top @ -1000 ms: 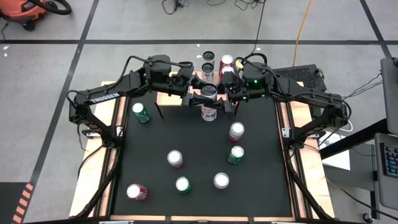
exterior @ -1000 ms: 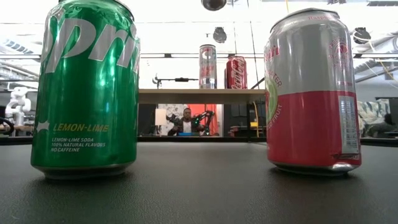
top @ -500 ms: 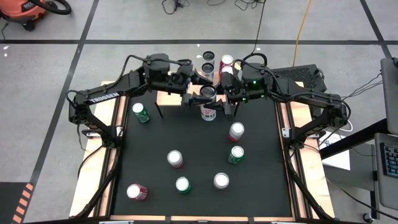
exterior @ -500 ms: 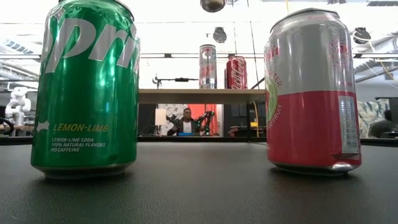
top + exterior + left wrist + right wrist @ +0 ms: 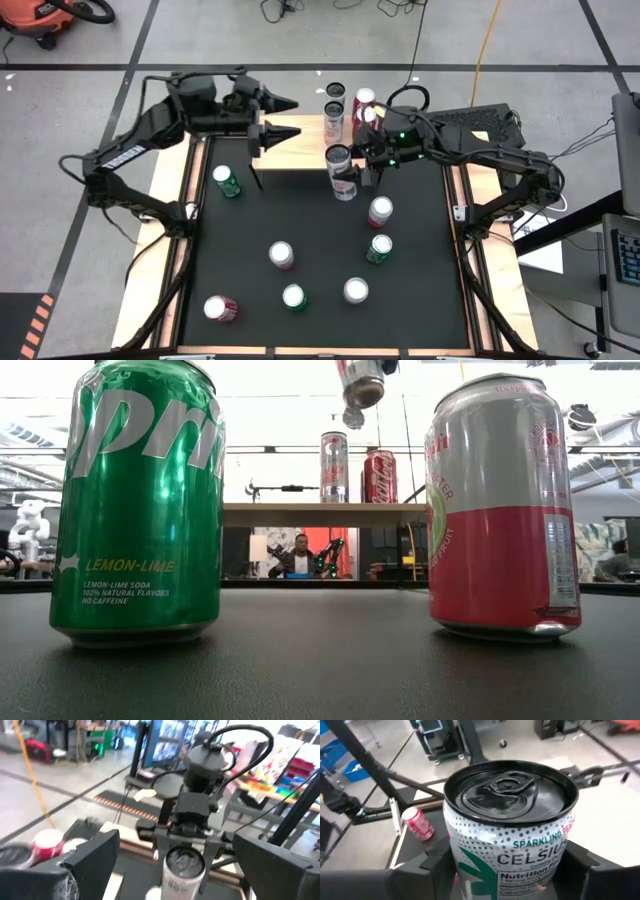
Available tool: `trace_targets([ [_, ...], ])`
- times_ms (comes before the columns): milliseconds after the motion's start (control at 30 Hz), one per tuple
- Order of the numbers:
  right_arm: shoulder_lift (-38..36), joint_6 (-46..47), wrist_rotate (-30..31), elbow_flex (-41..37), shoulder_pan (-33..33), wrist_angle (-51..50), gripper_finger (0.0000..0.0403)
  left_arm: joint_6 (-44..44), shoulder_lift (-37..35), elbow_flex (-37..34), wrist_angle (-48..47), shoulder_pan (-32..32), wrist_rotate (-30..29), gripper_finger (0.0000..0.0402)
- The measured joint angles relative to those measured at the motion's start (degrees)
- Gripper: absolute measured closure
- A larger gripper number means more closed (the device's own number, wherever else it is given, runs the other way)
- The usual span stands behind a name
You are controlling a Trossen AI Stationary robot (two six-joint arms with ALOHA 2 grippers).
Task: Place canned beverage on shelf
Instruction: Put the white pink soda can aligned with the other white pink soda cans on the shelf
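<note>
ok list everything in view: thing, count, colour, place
shelf: one, light wood top, far edge of table
cans on shelf: four, two silver, two red, right end
held can: one, white and silver, in right gripper beside the shelf, above the table
loose cans: seven, three green, four red or pink and silver, on table
table: one, black top, wooden side rails
person: one, beyond the table, low view
left gripper: open, empty, over shelf's left part
right gripper: shut on held can

can (image 5: 512, 827): glossy metal | shelf (image 5: 292, 155): light matt wood | table (image 5: 320, 240): matt black
</note>
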Motion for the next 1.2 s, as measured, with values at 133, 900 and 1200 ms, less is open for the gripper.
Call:
trace_targets([
  [133, -0.4, 1.5, 0.0, -5.9, 0.9, 6.9, 0.0177, 0.0, -1.2, 0.0, -4.6, -0.1, -1.3, 0.0015],
  [900, -0.3, -2.2, -1.9, -23.6, -10.8, 38.2, 0.0177, 2.0, -1.6, 0.0, -7.1, -0.5, -2.1, 0.0015],
  [1200, 3.2, -5.5, -6.2, -23.6, -12.8, 38.3, 0.0177, 2.3, -1.6, 0.0, -7.1, -0.5, -2.4, 0.0015],
])
